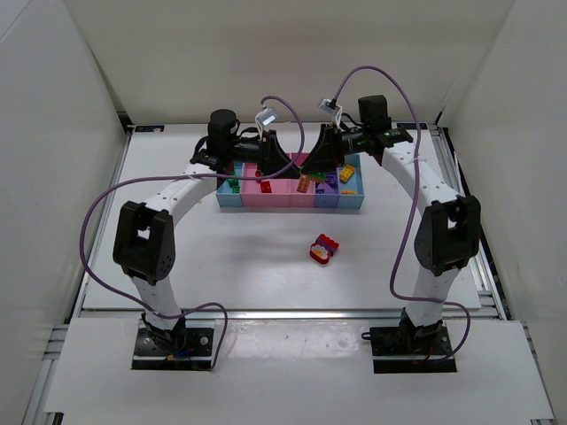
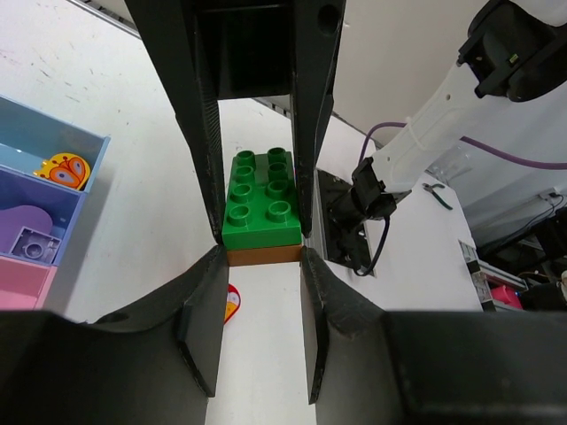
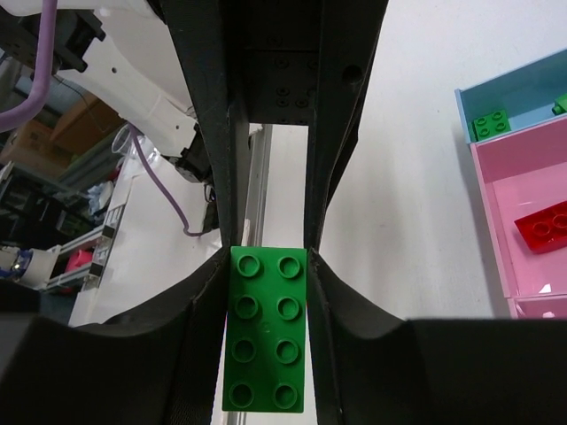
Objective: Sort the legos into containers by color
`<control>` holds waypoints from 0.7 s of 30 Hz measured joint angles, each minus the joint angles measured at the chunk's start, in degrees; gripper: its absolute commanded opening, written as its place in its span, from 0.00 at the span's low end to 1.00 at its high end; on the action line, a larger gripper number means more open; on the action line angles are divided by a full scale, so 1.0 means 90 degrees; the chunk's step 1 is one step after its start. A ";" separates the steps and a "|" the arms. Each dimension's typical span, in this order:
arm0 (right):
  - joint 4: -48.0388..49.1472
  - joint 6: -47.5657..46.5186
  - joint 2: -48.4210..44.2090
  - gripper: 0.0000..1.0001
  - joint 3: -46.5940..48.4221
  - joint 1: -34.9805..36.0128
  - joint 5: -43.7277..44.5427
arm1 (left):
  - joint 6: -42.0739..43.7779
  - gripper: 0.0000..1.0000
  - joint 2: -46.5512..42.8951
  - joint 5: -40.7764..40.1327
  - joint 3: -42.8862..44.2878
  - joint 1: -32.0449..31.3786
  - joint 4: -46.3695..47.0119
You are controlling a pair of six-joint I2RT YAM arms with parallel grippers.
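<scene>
**One green lego gripped by both grippers near the containers**
The left jaws are closed on a green lego with an orange lego stuck under it. The right jaws are closed on the same green lego. It is probably held high so that the bin walls are cleared. The light blue bin holding greens is seen at 2 o'clock in the right wrist view, and bare table is left at 6 o'clock of the row.

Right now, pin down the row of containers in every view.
Top external: containers, mid-table, long side across.
Left wrist: left edge, one end only.
Right wrist: right edge, blue and pink bins.
Shared landmark: the white table under it.
</scene>
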 measured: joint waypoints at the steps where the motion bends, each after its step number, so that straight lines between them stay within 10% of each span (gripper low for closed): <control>1: 0.0000 0.0000 0.0002 0.00 0.0000 0.0000 0.0007 | 0.0000 0.11 0.0000 0.0000 0.0000 0.0000 -0.0007; 21: -0.0109 0.0036 0.0209 0.00 0.0270 -0.0119 0.0104 | 0.0665 0.10 -0.0002 -0.0325 0.0017 -0.0051 -0.0403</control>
